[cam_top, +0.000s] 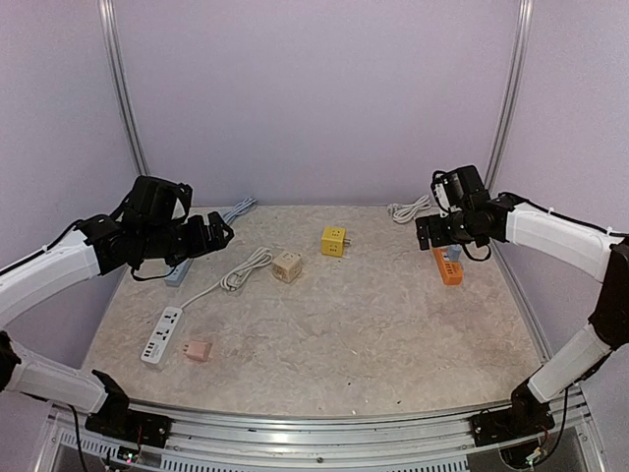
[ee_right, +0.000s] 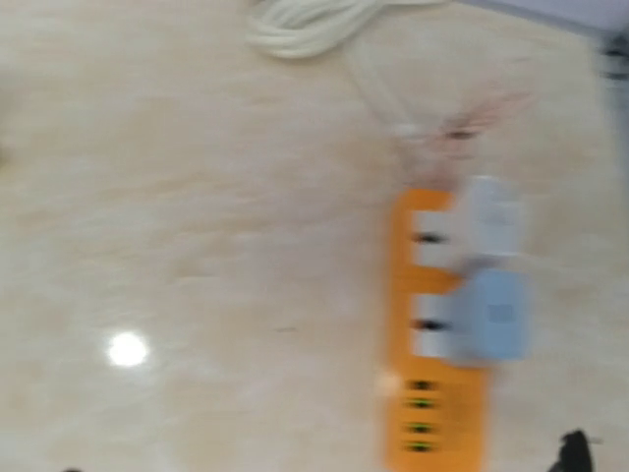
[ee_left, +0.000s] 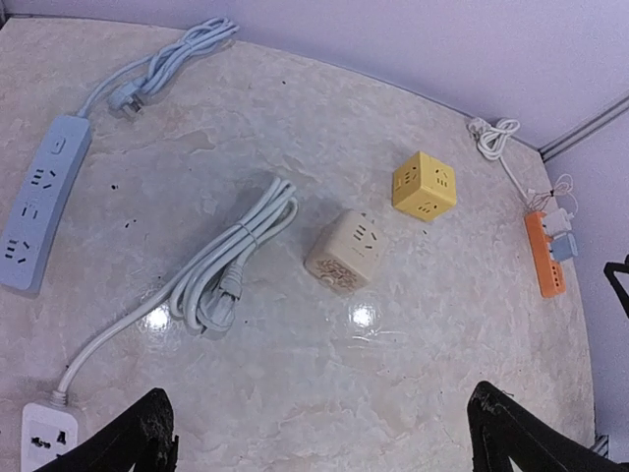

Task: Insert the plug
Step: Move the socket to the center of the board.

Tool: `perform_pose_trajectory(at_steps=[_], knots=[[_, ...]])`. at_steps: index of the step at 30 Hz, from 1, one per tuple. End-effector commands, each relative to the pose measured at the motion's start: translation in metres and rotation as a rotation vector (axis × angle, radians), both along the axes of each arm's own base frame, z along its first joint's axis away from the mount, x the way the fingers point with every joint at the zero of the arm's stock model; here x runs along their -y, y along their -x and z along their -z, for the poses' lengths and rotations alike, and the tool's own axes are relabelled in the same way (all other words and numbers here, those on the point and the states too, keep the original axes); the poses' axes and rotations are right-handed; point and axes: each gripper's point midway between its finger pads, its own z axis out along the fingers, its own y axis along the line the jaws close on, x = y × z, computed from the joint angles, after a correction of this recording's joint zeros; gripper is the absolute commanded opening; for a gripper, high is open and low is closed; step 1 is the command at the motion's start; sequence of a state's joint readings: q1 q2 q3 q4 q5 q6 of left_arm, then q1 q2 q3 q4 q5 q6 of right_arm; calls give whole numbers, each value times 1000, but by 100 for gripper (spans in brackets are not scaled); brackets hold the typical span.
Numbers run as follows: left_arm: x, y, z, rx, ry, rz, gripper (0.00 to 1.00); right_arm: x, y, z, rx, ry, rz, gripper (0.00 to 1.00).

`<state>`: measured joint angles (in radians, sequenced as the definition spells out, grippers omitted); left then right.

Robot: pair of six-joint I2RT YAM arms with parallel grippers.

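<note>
1. Lilac wall panels on three sides; marbled beige counter (cam_top: 393, 334) with glare spots in both wrist views
2. Left gripper (ee_left: 319, 393) hangs over the left part of the counter, its dark fingers (ee_left: 147, 438) wide apart at the bottom corners of its wrist view, nothing between them
3. Right gripper (cam_top: 425, 234) at the right of the overhead view, just above the orange power strip (ee_right: 437, 393). Its wrist view is badly blurred; one dark fingertip (ee_right: 575, 452) shows at the lower right edge and the middle of the frame is bare, so the jaws read as spread and holding nothing
4. Task's thing: pale blue plug (ee_right: 496, 315) sits against the right side of the orange power strip, touching it, with a white plug (ee_right: 491, 211) just above it in the frame. Too blurred to tell how deep either one is seated
5. White cord (ee_right: 305, 25) lies bunched at the upper edge of the right wrist view, past the strip's end
6. Centre of the left wrist view: beige cube socket (ee_left: 344, 253), with a yellow cube socket (ee_left: 424, 184) to its upper right, apart from it
7. Left edge: blue-grey power strip (ee_left: 34, 202), its cable looped at upper left
8. Lower left: white power strip (cam_top: 162, 334), its cable bundle (ee_left: 231, 261) coiled beside the beige cube
9. Small pink adapter (cam_top: 200, 349) lies just right of the white strip
</note>
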<state>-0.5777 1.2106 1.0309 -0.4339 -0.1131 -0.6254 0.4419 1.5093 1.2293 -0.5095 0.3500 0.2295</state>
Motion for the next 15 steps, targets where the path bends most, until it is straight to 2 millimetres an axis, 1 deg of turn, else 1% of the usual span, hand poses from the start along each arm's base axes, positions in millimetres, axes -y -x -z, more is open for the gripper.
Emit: perform_pose_trajectory(at_steps=[1, 4, 6, 8, 11, 13, 15], knots=[[-29, 11, 28, -123, -45, -111, 99, -56, 7, 22, -26, -251, -220, 100], [-37, 17, 48, -193, -65, -161, 99, -78, 14, 30, -32, -245, -292, 100], [-45, 22, 64, -243, -82, -200, 99, -88, 19, 33, -33, -217, -321, 100], [-53, 27, 81, -296, -103, -246, 99, -94, 23, 36, -33, -202, -343, 100], [-61, 33, 101, -361, -125, -286, 99, -95, 26, 42, -45, -198, -349, 100], [-65, 35, 111, -391, -137, -306, 99, -99, 29, 43, -40, -201, -367, 100], [-64, 36, 118, -411, -137, -301, 99, -102, 32, 45, -41, -200, -382, 100]])
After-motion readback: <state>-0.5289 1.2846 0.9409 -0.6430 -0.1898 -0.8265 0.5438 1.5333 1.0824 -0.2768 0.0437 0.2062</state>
